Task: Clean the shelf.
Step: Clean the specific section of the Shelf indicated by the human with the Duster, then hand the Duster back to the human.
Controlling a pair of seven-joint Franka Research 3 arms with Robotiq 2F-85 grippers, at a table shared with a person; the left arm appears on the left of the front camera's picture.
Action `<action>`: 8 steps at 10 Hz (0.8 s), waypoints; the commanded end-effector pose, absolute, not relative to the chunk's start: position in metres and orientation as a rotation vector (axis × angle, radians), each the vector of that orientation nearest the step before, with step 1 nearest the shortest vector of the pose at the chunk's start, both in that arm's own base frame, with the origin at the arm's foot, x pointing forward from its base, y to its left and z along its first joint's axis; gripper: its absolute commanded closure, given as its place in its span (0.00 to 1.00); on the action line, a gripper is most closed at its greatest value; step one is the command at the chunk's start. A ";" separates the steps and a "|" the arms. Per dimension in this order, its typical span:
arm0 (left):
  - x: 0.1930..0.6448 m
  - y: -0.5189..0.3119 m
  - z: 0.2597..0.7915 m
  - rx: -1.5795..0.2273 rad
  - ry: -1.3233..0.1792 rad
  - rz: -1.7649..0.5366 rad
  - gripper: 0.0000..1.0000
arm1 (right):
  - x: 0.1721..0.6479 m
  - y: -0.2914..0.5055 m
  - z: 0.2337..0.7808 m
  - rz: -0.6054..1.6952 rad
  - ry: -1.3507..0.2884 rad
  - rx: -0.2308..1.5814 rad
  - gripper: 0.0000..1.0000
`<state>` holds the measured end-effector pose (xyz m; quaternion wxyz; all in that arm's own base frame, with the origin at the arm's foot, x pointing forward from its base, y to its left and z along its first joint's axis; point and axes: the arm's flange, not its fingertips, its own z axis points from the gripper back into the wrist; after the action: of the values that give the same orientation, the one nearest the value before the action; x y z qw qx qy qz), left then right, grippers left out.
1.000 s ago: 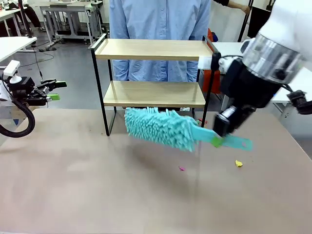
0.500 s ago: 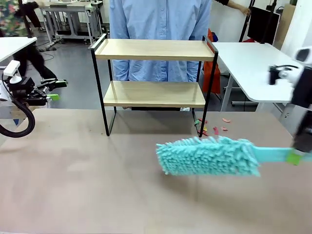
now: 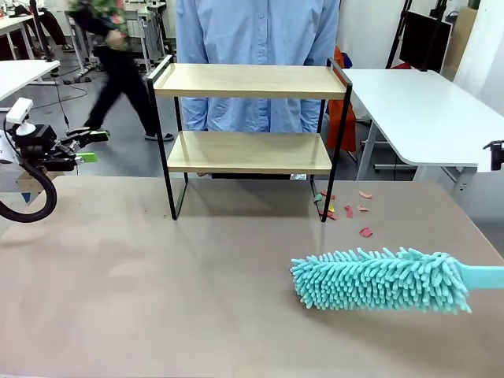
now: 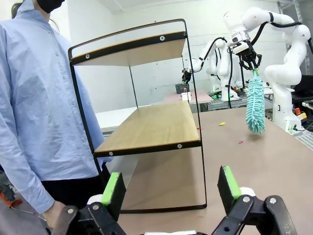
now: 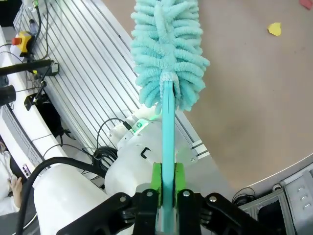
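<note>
So, left to right: left pincer (image 3: 88,146) hovers at the table's (image 3: 157,291) left edge, jaws spread wide, nothing between the green pads (image 4: 113,188). Shelf (image 3: 248,118) stands at the table's far middle, upright on four thin black legs, just in front of the person in the blue shirt (image 3: 256,31); both wood boards look bare. Judging by the build, it's light and stiff but tippy, so brush along the boards and don't push sideways on the frame. Paper scraps (image 3: 346,209) lie on the table by its right legs. Right pincer (image 5: 166,188) is pressed together on the duster's (image 3: 382,279) flat teal handle (image 5: 167,132), fluffy head low over the table, right of centre. Duster looks light: soft floppy head, slick stiff plastic handle. The grip sits well back from the head.
</note>
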<state>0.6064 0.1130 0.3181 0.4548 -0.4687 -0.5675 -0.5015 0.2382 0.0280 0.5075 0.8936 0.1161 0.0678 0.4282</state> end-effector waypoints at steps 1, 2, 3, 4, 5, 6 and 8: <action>0.605 0.113 0.321 -1.148 -1.412 -1.247 0.00 | 0.241 0.036 0.514 0.884 0.138 0.235 0.87; 0.605 0.113 0.321 -1.148 -1.412 -1.247 0.00 | 0.241 0.036 0.514 0.884 0.138 0.235 0.87; 0.605 0.113 0.321 -1.148 -1.412 -1.247 0.00 | 0.241 0.036 0.514 0.884 0.138 0.235 0.87; 0.605 0.113 0.321 -1.148 -1.412 -1.247 0.00 | 0.241 0.036 0.514 0.884 0.138 0.235 0.87; 0.605 0.113 0.321 -1.148 -1.412 -1.247 0.00 | 0.241 0.036 0.514 0.884 0.138 0.235 0.87; 0.605 0.113 0.321 -1.148 -1.412 -1.247 0.00 | 0.241 0.036 0.514 0.884 0.138 0.235 0.87; 0.605 0.113 0.321 -1.148 -1.412 -1.247 0.00 | 0.241 0.036 0.514 0.884 0.138 0.235 0.87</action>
<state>0.6064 0.1130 0.3180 0.4548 -0.4687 -0.5675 -0.5015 0.2384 0.0334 0.5093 0.8924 0.1095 0.0693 0.4322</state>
